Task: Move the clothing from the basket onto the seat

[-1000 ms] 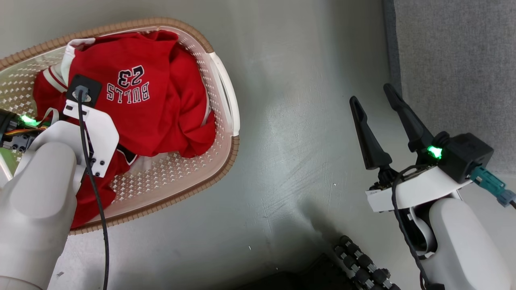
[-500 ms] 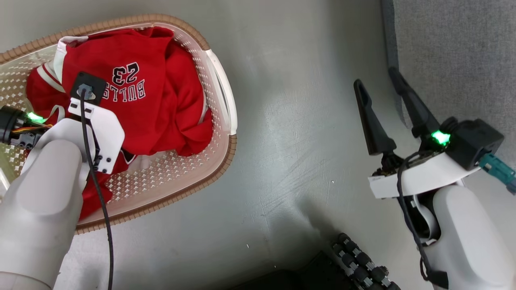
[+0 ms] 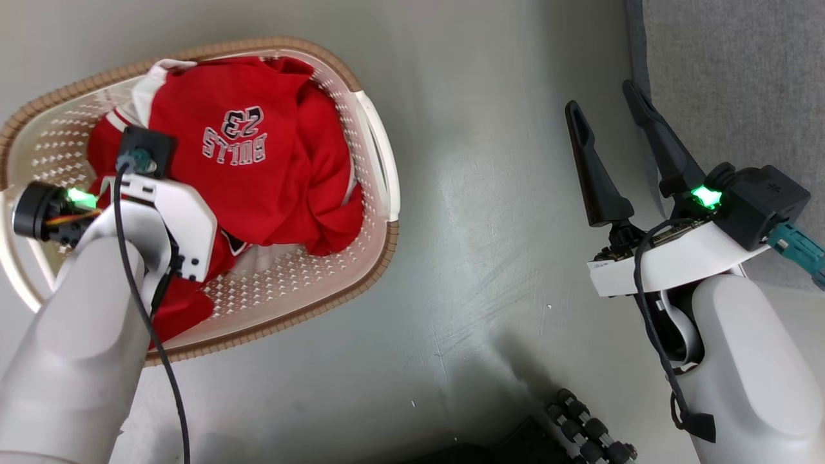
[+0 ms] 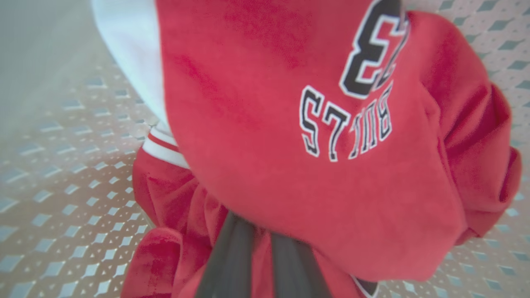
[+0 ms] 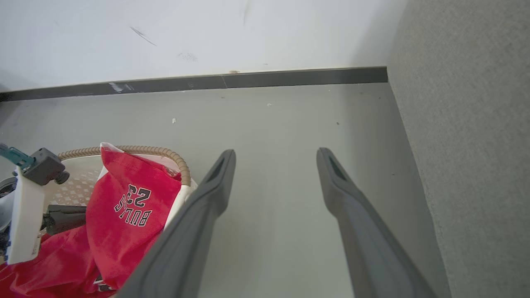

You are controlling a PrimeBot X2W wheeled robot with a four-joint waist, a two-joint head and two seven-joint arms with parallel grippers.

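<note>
Smooth grey floor (image 3: 477, 212), scuffed, with a pale sheen and small white specks. Grey woven seat (image 3: 728, 77) at 1 o'clock. In the right wrist view, a marked white wall (image 5: 198, 33) at 12 o'clock above dark skirting (image 5: 265, 78).

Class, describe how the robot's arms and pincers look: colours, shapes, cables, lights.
Pale grey forearm shells end in white wrist plates. The right pincer and left pincer each have two long, tapered dark fingers. A black camera block with a teal plug sits at each wrist, beside a green light; thin black cables run alongside.
</note>
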